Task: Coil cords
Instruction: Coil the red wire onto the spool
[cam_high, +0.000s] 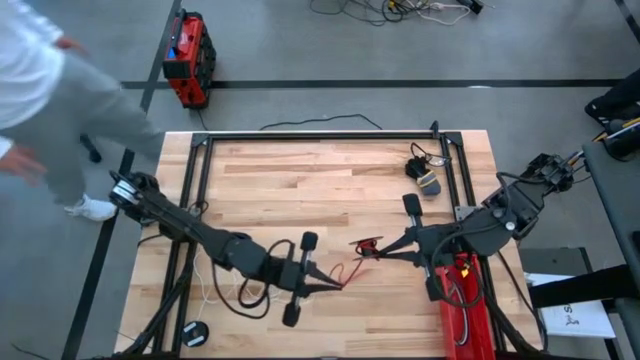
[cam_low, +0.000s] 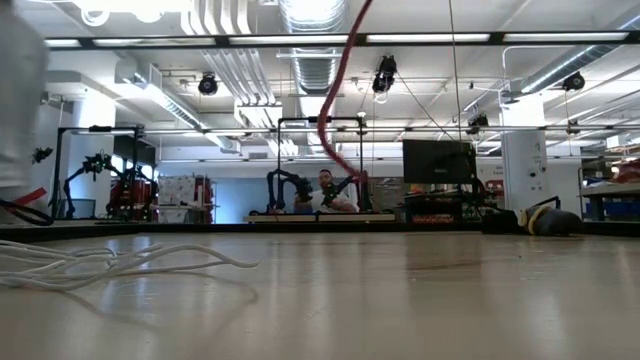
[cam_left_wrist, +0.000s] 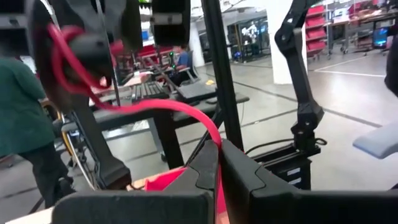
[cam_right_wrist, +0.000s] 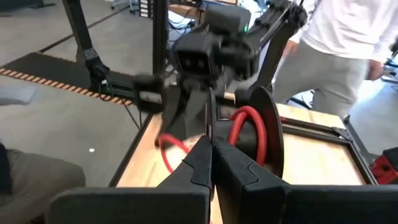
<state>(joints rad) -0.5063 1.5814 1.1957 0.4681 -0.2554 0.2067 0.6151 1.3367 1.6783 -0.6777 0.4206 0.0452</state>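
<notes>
Toward the front middle of the table (cam_high: 300, 180), lifted clear of the wood: the red cord (cam_high: 348, 272), strung as a short slack span between the two arms. On the near-left end of that span, the left gripper (cam_high: 335, 287), fingers clamped narrow onto the red cord, with a red loop rising past them in the left wrist view. At the far-right end, the right gripper (cam_high: 380, 249), fingers pressed tight together, tips just beside the small spool of red cord (cam_high: 367, 245); no telling from these views whether any cord is actually pinched between them. Long axis of the span: diagonal, running from the left gripper up and to the right toward the spool, so each claw facing the other almost nose to nose along the cord. Seen from table height, only a red curve hanging down from above, nothing of it resting on the surface. Off to the left front, loose and uncoiled on the wood, the white cord (cam_low: 100, 262), nearer the left arm; at the far right corner, the black cord (cam_high: 424, 160), bunched small, nearer the right arm. Judged from this: coiling of the red one under way, loop not yet formed or laid down. For the coming move, likely a matter of swinging one end around the other while keeping the left pinch firm; risk of the spool end slipping free.
</notes>
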